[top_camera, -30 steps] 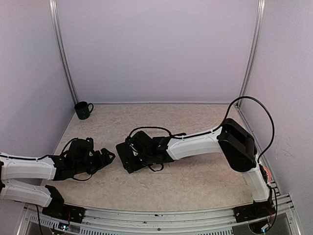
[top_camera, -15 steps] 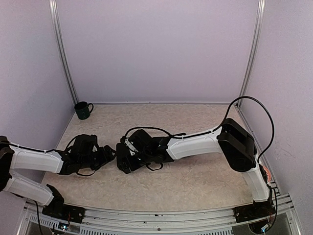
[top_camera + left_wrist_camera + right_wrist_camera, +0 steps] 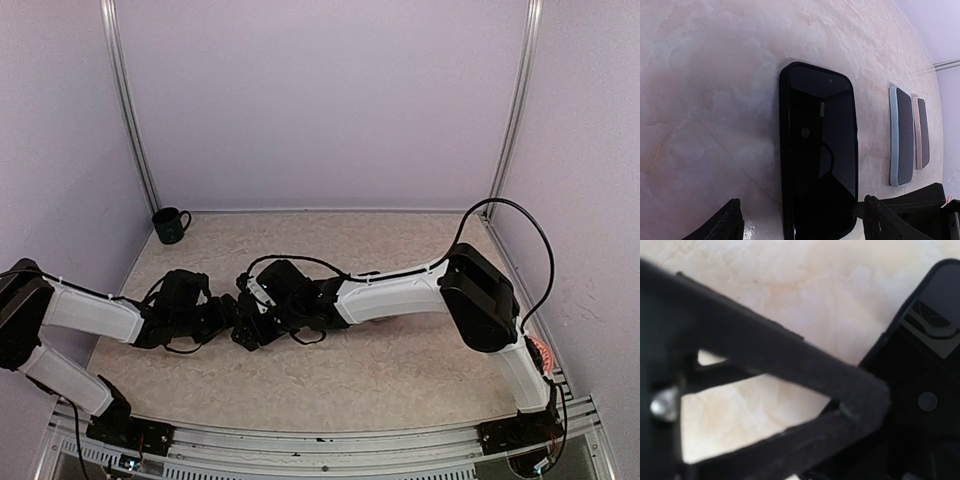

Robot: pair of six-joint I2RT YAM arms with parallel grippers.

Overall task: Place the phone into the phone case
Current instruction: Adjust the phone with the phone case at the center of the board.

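Note:
A black phone lies screen up on the marbled table, with a thick black rim round it that looks like the phone case. In the top view it is mostly hidden between the two grippers. My left gripper is open, one finger on each side of the phone's near end, and it shows in the top view. My right gripper is shut, its tip against the phone's side edge. It reaches in from the right.
A dark green mug stands at the back left corner. In the left wrist view, two slim slabs lie beyond the phone, one pale blue-edged and one pink-edged. Purple walls enclose the table.
My left gripper has moved right, up to the phone. My right gripper and the phone have shifted left toward it.

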